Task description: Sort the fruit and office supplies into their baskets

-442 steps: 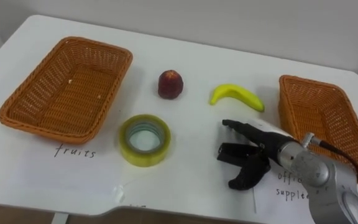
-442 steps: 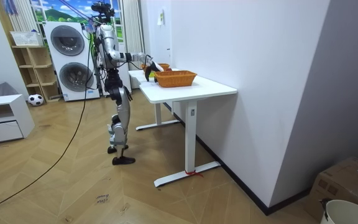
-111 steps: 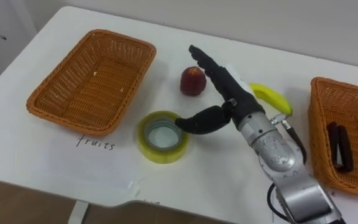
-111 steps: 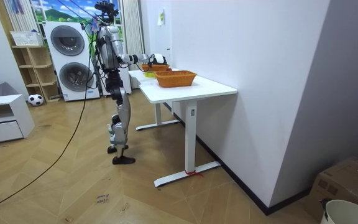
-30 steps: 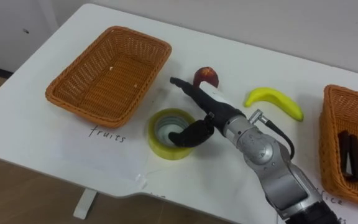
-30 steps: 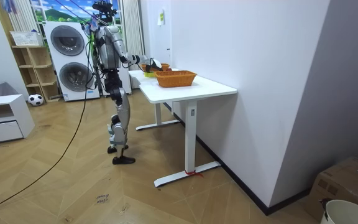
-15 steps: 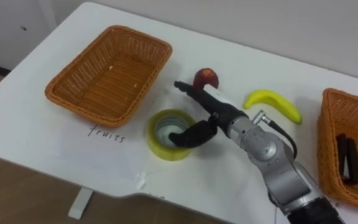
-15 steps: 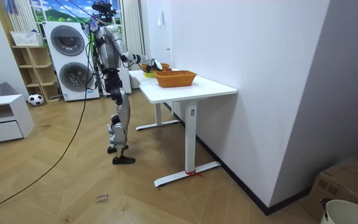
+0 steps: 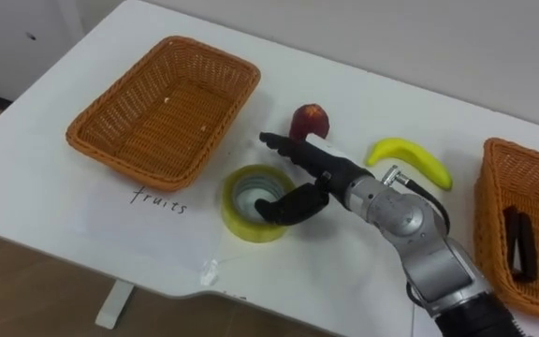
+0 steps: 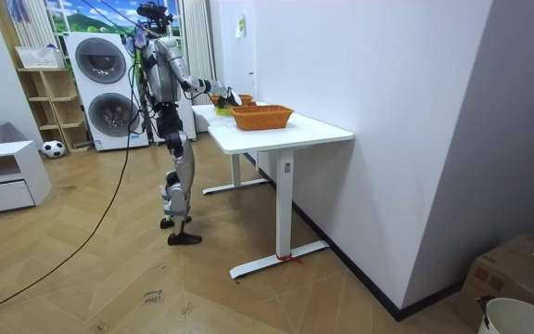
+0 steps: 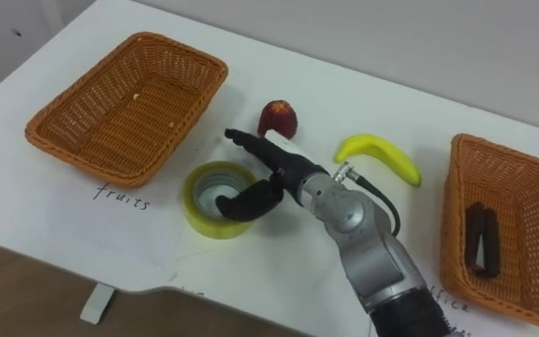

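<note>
Your right hand (image 9: 333, 180) hangs spread over the yellow roll of clear tape (image 9: 241, 225), with its fingers straight past the far rim and its thumb dipping toward the core, nothing clamped yet. The roll lies flat on the white table (image 9: 73, 211), near the left woven wicker basket (image 9: 171, 103). If you close unevenly, the roll may tip or skid. Those outstretched fingers could also nudge the red apple (image 9: 309, 121) toward the yellow banana (image 9: 410, 157). A weak pinch risks a drop before the right wicker basket (image 9: 484, 187)
</note>
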Robot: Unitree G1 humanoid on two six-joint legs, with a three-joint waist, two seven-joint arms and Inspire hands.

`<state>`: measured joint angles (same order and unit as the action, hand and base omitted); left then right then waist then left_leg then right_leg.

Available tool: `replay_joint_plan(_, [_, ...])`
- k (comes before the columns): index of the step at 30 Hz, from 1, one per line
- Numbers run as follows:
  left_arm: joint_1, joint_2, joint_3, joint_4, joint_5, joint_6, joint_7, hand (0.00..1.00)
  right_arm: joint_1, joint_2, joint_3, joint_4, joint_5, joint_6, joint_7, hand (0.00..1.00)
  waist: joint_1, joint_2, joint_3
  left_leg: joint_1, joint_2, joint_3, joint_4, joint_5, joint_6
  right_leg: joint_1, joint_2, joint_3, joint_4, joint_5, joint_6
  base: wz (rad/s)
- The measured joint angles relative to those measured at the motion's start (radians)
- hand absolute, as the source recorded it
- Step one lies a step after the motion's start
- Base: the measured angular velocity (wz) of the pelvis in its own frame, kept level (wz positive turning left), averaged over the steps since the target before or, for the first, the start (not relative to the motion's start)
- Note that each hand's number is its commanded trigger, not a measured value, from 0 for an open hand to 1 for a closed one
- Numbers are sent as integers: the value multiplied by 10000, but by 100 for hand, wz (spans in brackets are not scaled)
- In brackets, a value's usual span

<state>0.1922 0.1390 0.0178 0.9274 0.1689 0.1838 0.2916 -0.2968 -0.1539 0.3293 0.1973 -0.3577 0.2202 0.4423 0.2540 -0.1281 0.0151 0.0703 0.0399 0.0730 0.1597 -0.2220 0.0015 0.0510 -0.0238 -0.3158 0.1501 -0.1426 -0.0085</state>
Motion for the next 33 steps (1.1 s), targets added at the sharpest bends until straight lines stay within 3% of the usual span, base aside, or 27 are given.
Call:
replay_joint_plan(7, [4,2,0,-2,2,134,-1,0,-6,-7,-20,-42,-52,132,347,0,-1,-20,-14,3,3,0,8,0,0,6,3,-12,6,0,-1,0])
replay_joint_plan(8, [4,3,0,-2,2,137,-1,0,-10,-8,-21,-42,-53,147,377,61,-1,-24,-17,6,2,0,11,0,0,9,2,-13,7,0,-1,0])
replay_joint_plan(9, [3,3,0,-2,2,139,-1,0,-13,-7,-20,-46,-53,177,393,100,-1,-27,-18,13,1,0,11,0,0,15,1,-13,8,0,-1,0])
replay_joint_plan(18, [-9,73,-3,-4,-1,363,0,0,-319,-21,37,-35,-605,372,426,100,22,-28,-17,127,3,23,-23,0,0,91,0,-14,7,0,-1,0])
replay_joint_plan(26, [-86,115,-10,-8,-2,374,44,0,-520,-46,134,-3,-1723,429,315,100,278,-26,-17,126,0,10,-33,0,0,88,-3,-8,2,0,0,0])
replay_joint_plan(33, [-86,116,-8,-5,-2,373,107,0,-524,-95,142,7,-1596,532,357,100,308,-17,-11,118,-2,-27,-36,0,0,90,-6,-45,0,0,0,1])
